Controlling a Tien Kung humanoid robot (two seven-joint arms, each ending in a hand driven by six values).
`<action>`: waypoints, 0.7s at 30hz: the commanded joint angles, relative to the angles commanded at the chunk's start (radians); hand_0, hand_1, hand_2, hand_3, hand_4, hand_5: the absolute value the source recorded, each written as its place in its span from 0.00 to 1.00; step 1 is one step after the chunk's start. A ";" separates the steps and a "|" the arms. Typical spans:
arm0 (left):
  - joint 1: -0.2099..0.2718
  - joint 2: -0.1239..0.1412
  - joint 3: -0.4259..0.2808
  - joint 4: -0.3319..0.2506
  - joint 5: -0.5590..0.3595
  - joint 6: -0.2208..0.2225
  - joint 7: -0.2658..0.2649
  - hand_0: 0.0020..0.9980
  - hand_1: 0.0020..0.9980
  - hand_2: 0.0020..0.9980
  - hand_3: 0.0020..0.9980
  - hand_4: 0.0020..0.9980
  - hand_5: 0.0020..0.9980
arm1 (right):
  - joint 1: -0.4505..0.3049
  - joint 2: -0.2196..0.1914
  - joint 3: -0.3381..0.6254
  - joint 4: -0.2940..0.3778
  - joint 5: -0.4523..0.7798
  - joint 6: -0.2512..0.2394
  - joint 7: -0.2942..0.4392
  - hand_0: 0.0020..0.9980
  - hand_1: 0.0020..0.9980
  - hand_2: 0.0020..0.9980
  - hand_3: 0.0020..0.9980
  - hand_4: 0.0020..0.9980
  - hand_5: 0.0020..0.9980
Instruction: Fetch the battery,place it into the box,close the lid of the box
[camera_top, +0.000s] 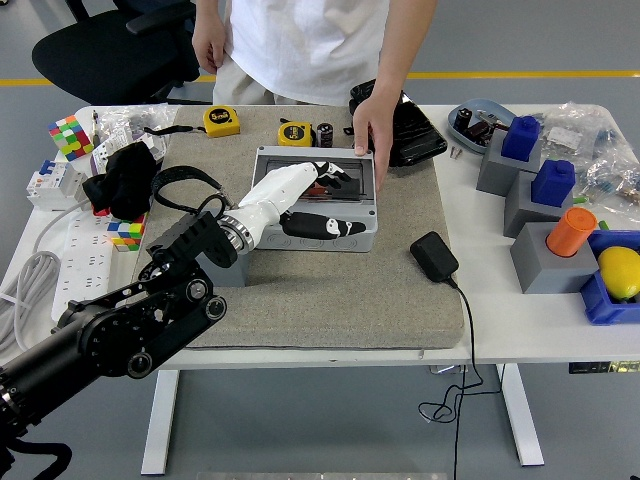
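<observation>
The grey box (310, 240) stands on the grey mat, its lid lying down flat over it. My left hand (338, 200), white with black fingers, rests on top of the lid with the fingers spread and holds nothing. Something orange shows dimly under the lid beside my hand. A person's hand (368, 125) presses on the box's far right corner. A small black cylinder (325, 134), maybe a battery, stands behind the box next to a yellow tape measure (293, 132). My right hand is out of view.
A second yellow tape measure (221, 120) lies at the mat's far left. A black charger (433, 256) with its cable lies right of the box. Blue and grey blocks (520, 150), an orange cylinder (571, 231) and a blue bin with a lemon (620, 272) crowd the right side. Cubes and a power strip (90, 235) lie left.
</observation>
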 joint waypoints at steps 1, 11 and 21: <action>0.006 0.002 -0.005 -0.007 -0.001 0.000 -0.001 0.69 0.74 0.73 0.74 1.00 0.63 | 0.000 0.000 0.001 0.000 -0.001 0.000 0.000 0.57 0.63 0.65 0.55 0.94 0.48; 0.107 0.017 -0.175 -0.127 -0.059 0.034 -0.048 0.69 0.74 0.73 0.75 1.00 0.63 | 0.001 0.000 -0.005 -0.002 0.004 0.000 -0.001 0.58 0.63 0.65 0.55 0.94 0.48; 0.286 0.011 -0.506 -0.191 -0.189 0.073 -0.115 0.69 0.74 0.73 0.75 1.00 0.61 | 0.007 -0.002 -0.031 -0.014 0.033 0.002 -0.003 0.57 0.63 0.65 0.55 0.94 0.48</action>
